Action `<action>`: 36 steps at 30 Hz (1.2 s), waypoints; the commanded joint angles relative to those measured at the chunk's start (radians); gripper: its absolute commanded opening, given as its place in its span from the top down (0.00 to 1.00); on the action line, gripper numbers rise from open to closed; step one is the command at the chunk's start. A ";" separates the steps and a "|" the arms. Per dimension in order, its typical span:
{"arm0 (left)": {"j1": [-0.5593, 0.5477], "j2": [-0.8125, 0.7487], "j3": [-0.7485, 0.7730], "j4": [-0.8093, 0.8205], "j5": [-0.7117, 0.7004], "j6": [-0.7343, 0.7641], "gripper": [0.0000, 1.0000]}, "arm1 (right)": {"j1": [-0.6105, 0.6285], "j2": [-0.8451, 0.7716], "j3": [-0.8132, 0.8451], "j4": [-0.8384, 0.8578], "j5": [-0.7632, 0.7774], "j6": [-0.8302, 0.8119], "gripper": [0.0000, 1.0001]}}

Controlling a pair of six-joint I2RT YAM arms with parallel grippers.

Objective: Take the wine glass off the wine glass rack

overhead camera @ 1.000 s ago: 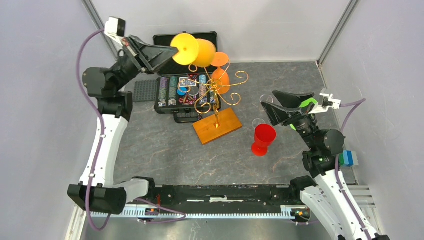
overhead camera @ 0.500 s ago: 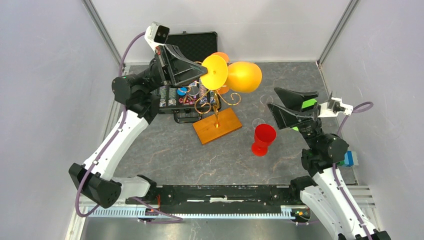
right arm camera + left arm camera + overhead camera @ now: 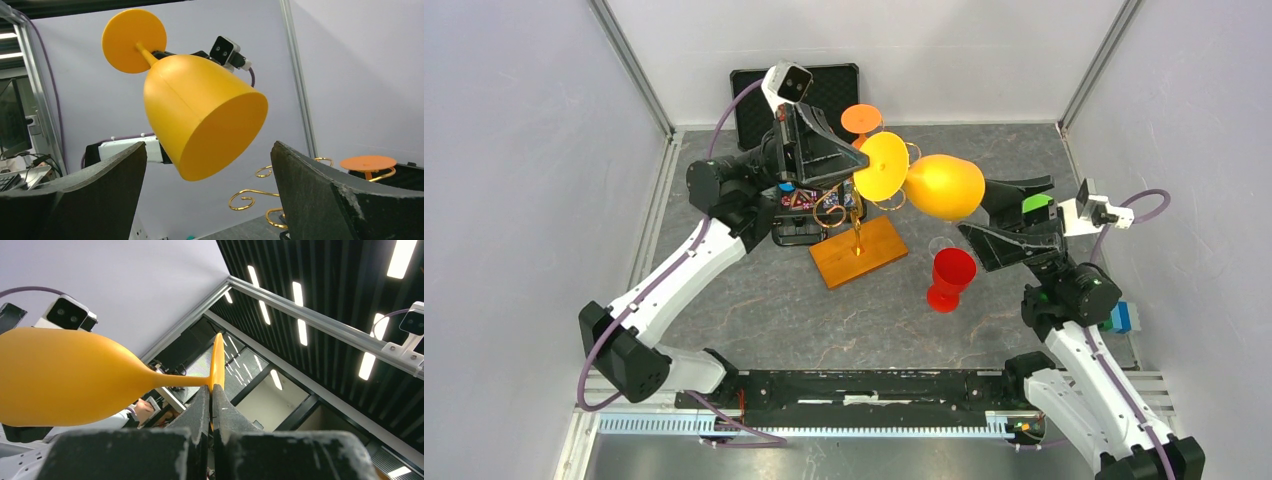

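Note:
A yellow wine glass [image 3: 944, 187] hangs sideways in the air to the right of the wine glass rack [image 3: 858, 206], clear of its golden wire arms. My left gripper [image 3: 856, 166] is shut on the edge of the glass's round foot [image 3: 217, 359], and in the left wrist view its gripper [image 3: 211, 390] pinches that disc. The bowl's mouth [image 3: 220, 135] points at my right gripper [image 3: 975, 208], which stands open just beyond it. In the right wrist view the bowl floats above the gap of the wide gripper [image 3: 208, 146], touching neither finger. An orange wine glass [image 3: 861, 118] still hangs on the rack.
A red wine glass [image 3: 949, 278] stands upright on the table, right of the rack's wooden base [image 3: 859, 252]. Behind the left arm lies an open black case of chips [image 3: 796, 85]. A small blue block [image 3: 1121, 318] sits by the right arm. Grey walls enclose the table.
My left arm has swung the yellow glass from above the case rightward, past the rack, to the right gripper. The right gripper has tilted slightly and stayed open.

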 commanded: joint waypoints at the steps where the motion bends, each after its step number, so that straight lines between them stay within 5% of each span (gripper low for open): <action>1: -0.021 0.000 0.022 0.058 -0.024 -0.028 0.98 | 0.007 0.004 0.056 0.116 -0.054 0.023 0.02; 8: -0.048 0.023 0.020 0.046 -0.030 -0.021 0.98 | 0.010 0.044 0.071 0.365 -0.106 0.133 0.21; 18: -0.075 0.039 0.019 0.050 -0.030 -0.017 0.98 | 0.012 0.089 0.091 0.456 -0.110 0.208 0.72; 21: -0.075 0.032 0.023 0.035 -0.025 0.003 0.97 | 0.012 0.086 0.084 0.448 -0.095 0.206 0.97; 25: -0.075 0.007 0.028 -0.045 -0.006 0.094 0.72 | 0.013 0.070 0.079 0.409 -0.084 0.180 1.00; 31: -0.073 -0.056 0.034 -0.252 0.000 0.312 0.19 | 0.012 -0.004 0.082 0.216 -0.046 0.033 1.00; 34: -0.060 -0.087 0.059 -0.459 0.001 0.515 0.07 | 0.012 -0.089 0.133 -0.111 0.029 -0.213 1.00; 36: -0.043 -0.115 0.075 -0.647 -0.040 0.670 0.02 | 0.012 -0.127 0.227 -0.477 0.134 -0.446 1.00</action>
